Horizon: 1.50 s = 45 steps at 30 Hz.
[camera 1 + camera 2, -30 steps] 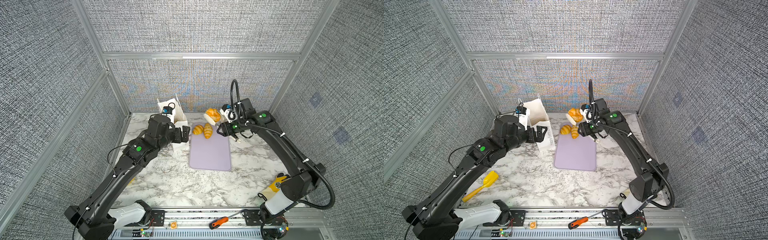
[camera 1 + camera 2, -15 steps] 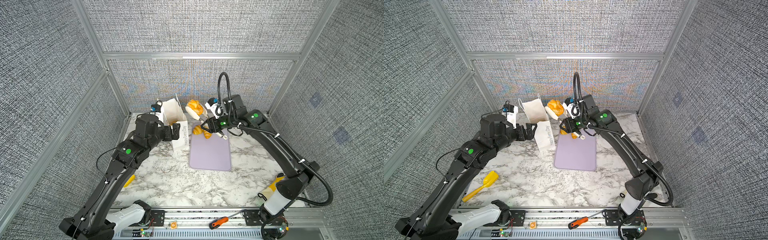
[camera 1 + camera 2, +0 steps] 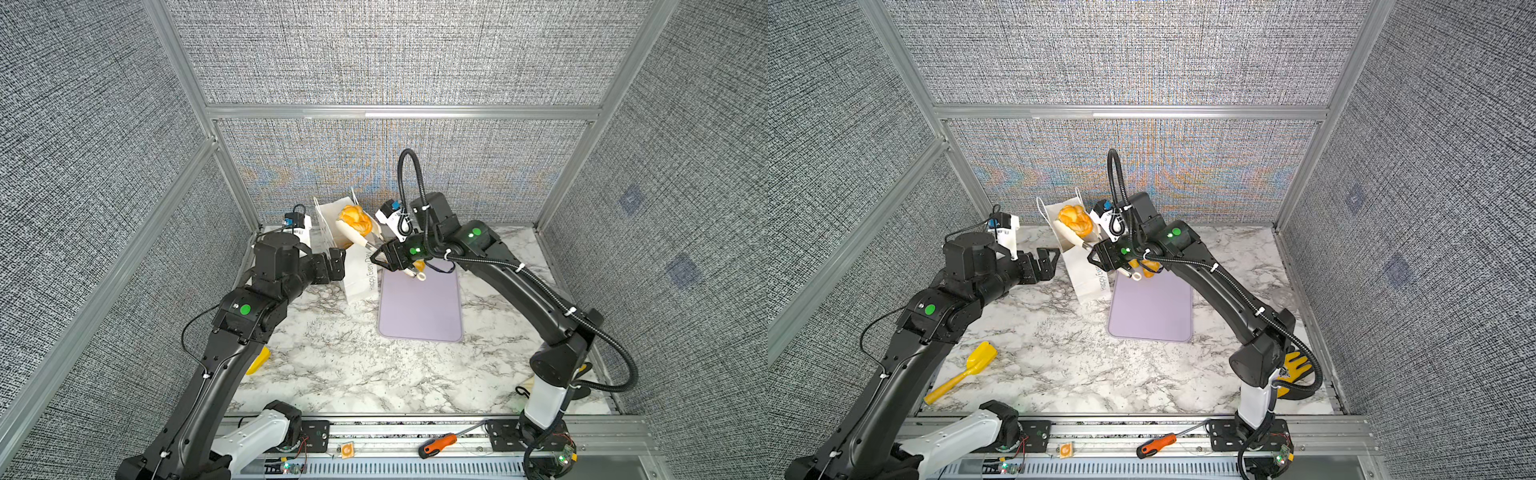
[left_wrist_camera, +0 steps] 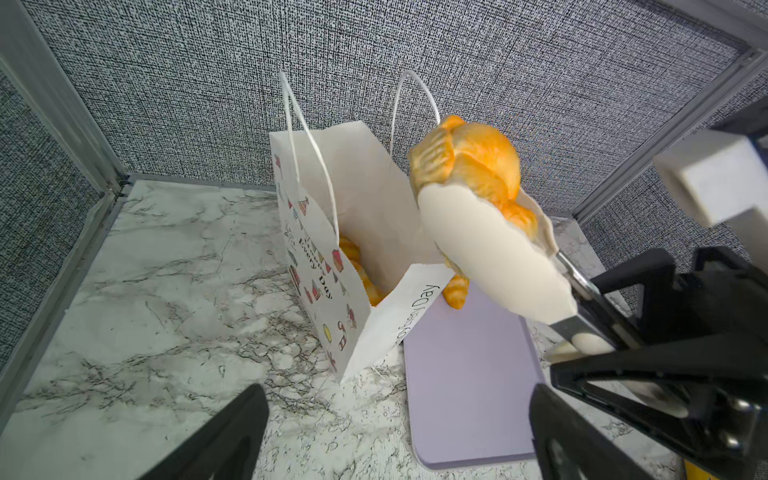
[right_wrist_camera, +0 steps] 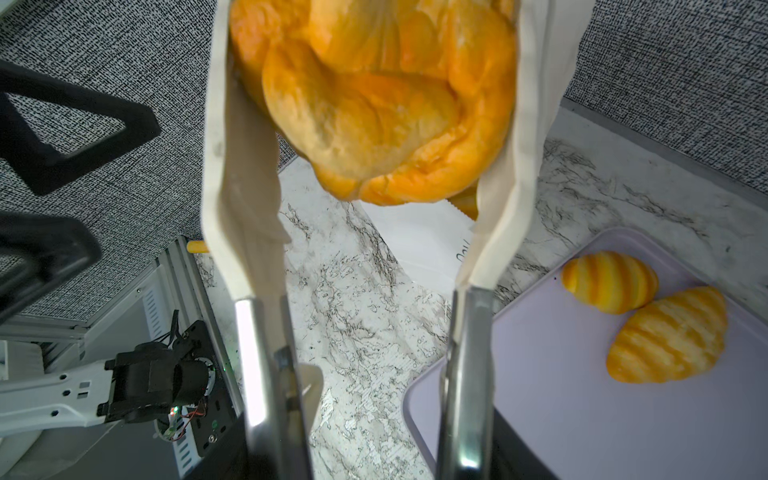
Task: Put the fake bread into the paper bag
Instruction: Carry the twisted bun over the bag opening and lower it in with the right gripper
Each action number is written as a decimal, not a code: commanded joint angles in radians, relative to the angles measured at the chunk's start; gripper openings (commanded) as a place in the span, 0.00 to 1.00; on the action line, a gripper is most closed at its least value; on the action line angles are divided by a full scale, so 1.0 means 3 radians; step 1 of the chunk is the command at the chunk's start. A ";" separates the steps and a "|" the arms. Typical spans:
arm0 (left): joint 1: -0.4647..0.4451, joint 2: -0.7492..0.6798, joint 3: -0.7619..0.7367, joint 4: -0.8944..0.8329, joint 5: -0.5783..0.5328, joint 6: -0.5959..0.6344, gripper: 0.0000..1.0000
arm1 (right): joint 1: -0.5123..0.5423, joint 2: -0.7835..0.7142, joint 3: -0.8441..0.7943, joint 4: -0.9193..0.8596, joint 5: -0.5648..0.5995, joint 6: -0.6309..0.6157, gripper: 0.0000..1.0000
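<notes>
The right gripper (image 3: 390, 261) is squeezing a pair of tongs (image 3: 360, 239). Their cream tips pinch a twisted piece of fake bread (image 3: 354, 218) just above the open mouth of the paper bag (image 3: 360, 276), which stands beside the far left corner of the lilac tray (image 3: 419, 309). I'd centre the piece over the opening, dip it inside, then ease the squeeze. The left gripper (image 3: 337, 266) waits just left of the bag, fingers wide apart and empty. A second ago the bread hung over the tray's far end. It has since swung left, and the left arm has drawn back.
</notes>
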 commanded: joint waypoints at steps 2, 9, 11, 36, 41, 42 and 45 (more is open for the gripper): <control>0.0039 -0.0008 -0.0021 -0.0037 0.0071 0.0034 0.99 | 0.0030 0.0163 0.0209 -0.0019 0.0145 -0.0008 0.60; 0.0072 -0.0010 -0.0008 -0.0052 0.0082 0.0052 0.99 | 0.0042 0.0409 0.0435 -0.0148 0.0352 -0.0041 0.60; 0.0077 -0.0013 -0.0013 -0.0052 0.0087 0.0050 0.99 | 0.0042 0.0458 0.0487 -0.0174 0.0366 -0.0043 0.60; 0.0087 0.0027 -0.0007 -0.0116 0.0097 0.0044 0.99 | 0.0042 0.0834 0.0928 -0.0600 0.0677 0.0019 0.74; 0.0087 0.0112 0.0008 -0.0180 0.0156 0.0044 0.99 | 0.0044 0.0864 0.1012 -0.0642 0.0708 0.0019 0.79; 0.0087 0.0119 0.0008 -0.0166 0.0163 0.0046 0.99 | 0.0042 0.0856 0.1023 -0.0647 0.0717 0.0021 0.79; 0.0087 0.0113 0.0023 -0.0131 0.0153 0.0051 0.99 | 0.0042 0.0822 0.1024 -0.0649 0.0734 0.0014 0.79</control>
